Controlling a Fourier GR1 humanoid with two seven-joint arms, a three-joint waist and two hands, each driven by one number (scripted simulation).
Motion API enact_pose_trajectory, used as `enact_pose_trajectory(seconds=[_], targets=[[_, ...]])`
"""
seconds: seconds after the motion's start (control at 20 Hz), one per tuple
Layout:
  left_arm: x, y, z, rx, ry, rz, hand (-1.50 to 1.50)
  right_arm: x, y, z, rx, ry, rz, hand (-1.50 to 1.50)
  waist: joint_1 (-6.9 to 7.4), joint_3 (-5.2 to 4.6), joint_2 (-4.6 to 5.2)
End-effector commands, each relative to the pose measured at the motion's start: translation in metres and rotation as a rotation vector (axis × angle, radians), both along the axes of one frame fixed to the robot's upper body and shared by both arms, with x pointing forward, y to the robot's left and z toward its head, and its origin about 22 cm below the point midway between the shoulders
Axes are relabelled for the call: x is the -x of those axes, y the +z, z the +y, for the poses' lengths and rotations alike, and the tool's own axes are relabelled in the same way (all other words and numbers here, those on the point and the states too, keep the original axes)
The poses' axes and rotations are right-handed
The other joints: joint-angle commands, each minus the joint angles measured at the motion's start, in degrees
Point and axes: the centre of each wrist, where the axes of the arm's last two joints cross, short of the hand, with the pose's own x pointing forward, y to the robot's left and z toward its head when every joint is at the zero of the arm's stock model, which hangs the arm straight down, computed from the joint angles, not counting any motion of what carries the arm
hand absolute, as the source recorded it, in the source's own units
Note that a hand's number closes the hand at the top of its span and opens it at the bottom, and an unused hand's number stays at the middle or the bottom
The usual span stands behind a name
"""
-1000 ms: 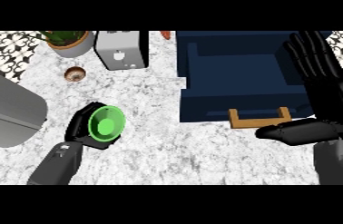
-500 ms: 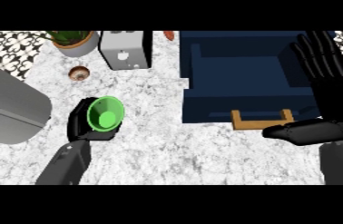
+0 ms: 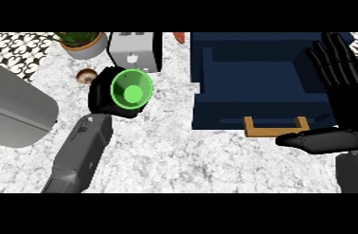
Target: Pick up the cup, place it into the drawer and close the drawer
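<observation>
We see one green cup (image 3: 131,92), glossy, held curled in our left hand (image 3: 105,93), and one open navy drawer (image 3: 259,81); our right hand (image 3: 335,86) rests open.

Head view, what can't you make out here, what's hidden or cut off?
- Left hand: mostly hidden behind the green cup it holds.
- Cup's outer wall: only its inside shows.
- Drawer: right side covered by the open right hand.
- Grey object: cut off at the left edge.
- Small brown item: too small to identify.
</observation>
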Motion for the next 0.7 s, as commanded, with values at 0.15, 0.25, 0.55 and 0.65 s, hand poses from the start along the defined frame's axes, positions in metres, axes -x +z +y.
enact_pose_trajectory(seconds=[0.15, 0.25, 0.55, 0.65], targets=[[-0.038, 0.093, -0.066, -0.030, -0.153, -0.055, 1.50, 0.000, 0.003, -0.006, 0.002, -0.029, -0.008, -1.50, 0.53, 0.04, -0.26], [-0.042, 0.125, -0.087, -0.043, -0.167, -0.058, 1.50, -0.007, 0.005, -0.007, -0.001, -0.025, 0.007, -1.50, 0.69, 0.04, -0.42], [-0.046, 0.179, -0.122, -0.102, -0.155, -0.043, 1.50, -0.001, -0.009, -0.016, 0.012, -0.039, -0.005, -1.50, -0.22, 0.01, 0.02], [-0.052, 0.212, -0.151, -0.141, -0.124, -0.028, 1.50, -0.007, -0.002, -0.002, 0.019, -0.013, -0.013, -1.50, -1.00, 0.02, 0.15]])
